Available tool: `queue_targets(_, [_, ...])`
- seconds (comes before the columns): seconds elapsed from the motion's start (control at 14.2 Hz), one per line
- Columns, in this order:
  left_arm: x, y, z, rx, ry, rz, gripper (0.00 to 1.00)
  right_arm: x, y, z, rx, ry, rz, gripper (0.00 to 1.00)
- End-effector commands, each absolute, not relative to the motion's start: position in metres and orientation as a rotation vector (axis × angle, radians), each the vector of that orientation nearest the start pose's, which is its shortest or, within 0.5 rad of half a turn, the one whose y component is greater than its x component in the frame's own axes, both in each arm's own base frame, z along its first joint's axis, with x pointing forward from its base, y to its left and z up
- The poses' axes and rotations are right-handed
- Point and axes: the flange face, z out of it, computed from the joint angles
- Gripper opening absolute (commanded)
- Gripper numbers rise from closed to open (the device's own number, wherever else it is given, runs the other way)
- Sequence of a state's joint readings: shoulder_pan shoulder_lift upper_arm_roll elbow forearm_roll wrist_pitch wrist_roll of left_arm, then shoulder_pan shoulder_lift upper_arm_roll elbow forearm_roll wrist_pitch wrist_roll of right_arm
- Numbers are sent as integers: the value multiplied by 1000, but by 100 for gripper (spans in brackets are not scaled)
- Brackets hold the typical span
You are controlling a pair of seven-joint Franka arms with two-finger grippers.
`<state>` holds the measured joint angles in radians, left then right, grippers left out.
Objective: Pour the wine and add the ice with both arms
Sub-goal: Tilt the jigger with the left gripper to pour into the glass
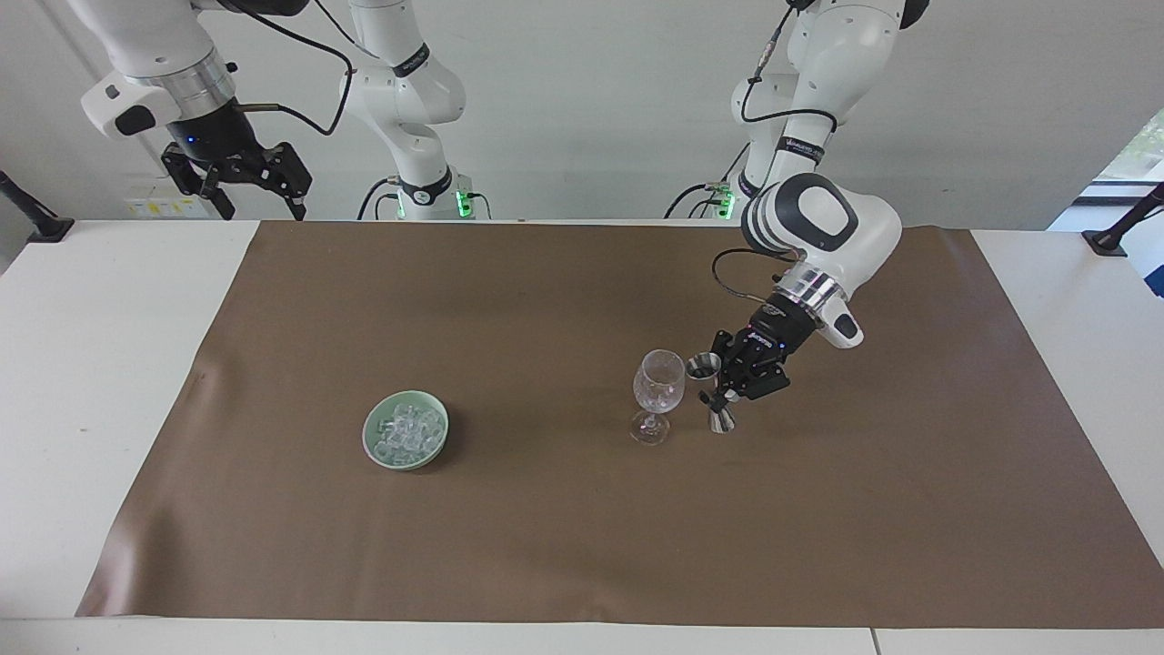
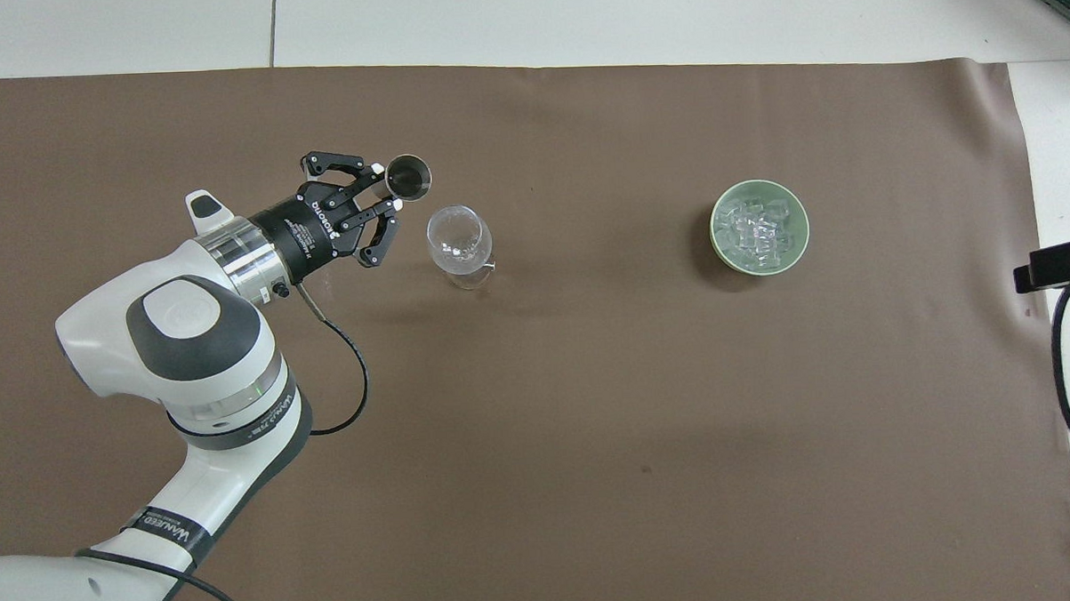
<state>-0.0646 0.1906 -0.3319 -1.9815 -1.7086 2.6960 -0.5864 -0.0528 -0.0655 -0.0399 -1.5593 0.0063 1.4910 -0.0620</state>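
The left tool (image 1: pixel 721 397) is clamped on the waist of a metal jigger (image 1: pixel 713 392), tilted just beside the stemmed glass (image 1: pixel 657 395) on the brown mat (image 1: pixel 564 528) covering the worktop (image 1: pixel 91 364). The ice (image 1: pixel 406 432) lies heaped in a green bowl (image 1: pixel 371 435), well apart toward the right arm's end. The right tool (image 1: pixel 244 182) waits open over the worktop's side end, beyond the bowl; whether the jigger's foot touches the mat is hard to tell.

Matt brown mat (image 1: pixel 546 528), clear glossy stemmed glass (image 1: pixel 658 382), shiny metal jigger (image 1: pixel 711 391), glazed pale-green bowl (image 1: pixel 375 443), glassy ice (image 1: pixel 406 431), glossy white arm shells.
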Motion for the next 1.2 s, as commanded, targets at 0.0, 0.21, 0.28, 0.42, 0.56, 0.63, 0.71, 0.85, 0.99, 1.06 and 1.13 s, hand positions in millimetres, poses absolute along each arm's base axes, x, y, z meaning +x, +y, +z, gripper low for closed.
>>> queue_targets(0.0, [574,-204,410,1368,1499,-190,0,522,-49,658,-3117,4,11,100])
queue_targets(0.21, [574,-203,411,1401,1471,-149,0,522,-49,658,-3117,4,11,100])
queue_targets(0.28, [575,-203,412,1415,1458,-138,0,522,-49,658,-3117,4,11,100])
queue_targets(0.42, [576,-204,413,1454,1424,-109,0,522,-49,658,-3117,4,11,100])
queue_targets(0.56, [576,-204,413,1471,1407,-95,0,522,-49,658,-3117,4,11,100])
queue_targets(0.63, [576,-204,413,1485,1391,-81,0,522,-49,658,-3117,4,11,100])
queue_targets(0.71, [575,-204,414,1502,1372,-67,0,522,-49,658,-3117,4,11,100])
queue_targets(0.85, [573,-207,413,1514,1371,-53,0,522,-49,658,-3117,4,11,100])
queue_targets(0.99, [572,-209,413,1520,1372,-37,0,522,-49,658,-3117,4,11,100])
queue_targets(1.06, [570,-213,413,1530,1367,-29,0,522,-49,658,-3117,4,11,100])
queue_targets(1.13, [570,-211,413,1541,1362,-6,0,522,-49,658,-3117,4,11,100])
